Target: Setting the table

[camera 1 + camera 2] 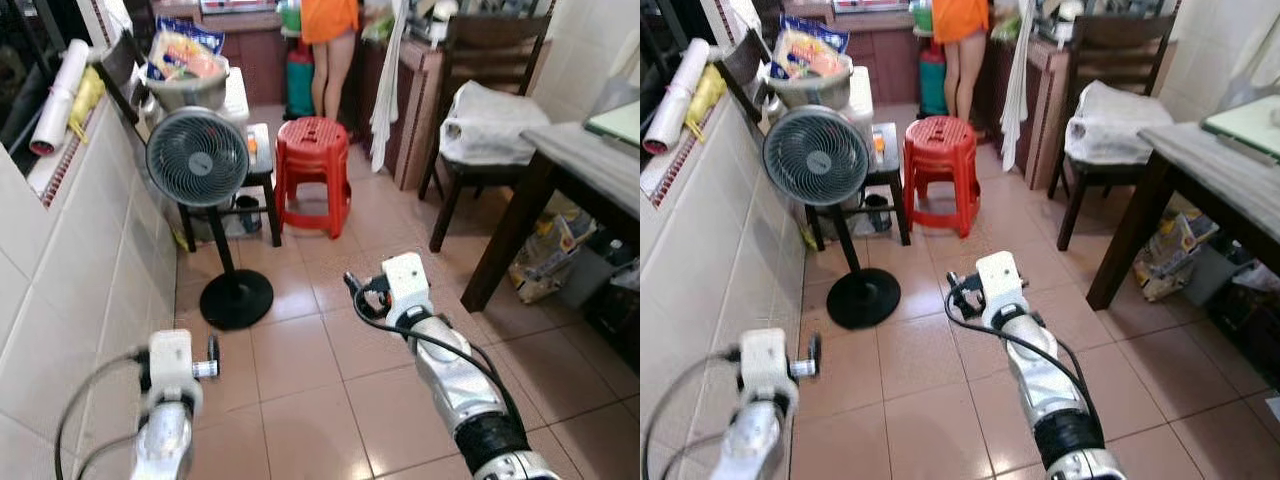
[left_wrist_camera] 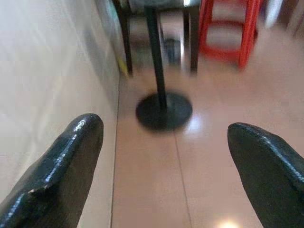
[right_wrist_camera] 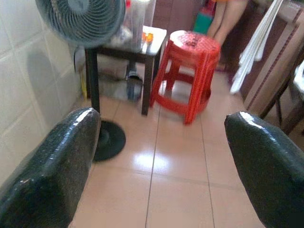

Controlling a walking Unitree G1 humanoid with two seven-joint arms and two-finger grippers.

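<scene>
Bench: dark-legged, at right | floor: tan tile; fan, red stool, chair | left tool, right tool: fingers spread wide, empty.

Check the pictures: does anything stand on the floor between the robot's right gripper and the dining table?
Nothing visible does. The right gripper, jaws open, hangs over bare floor tiles, and the dark table stands to its right. The chair sits beyond, off that path.

I see grey standing fan near tiled wall, red stool stack beside, person behind.
</scene>
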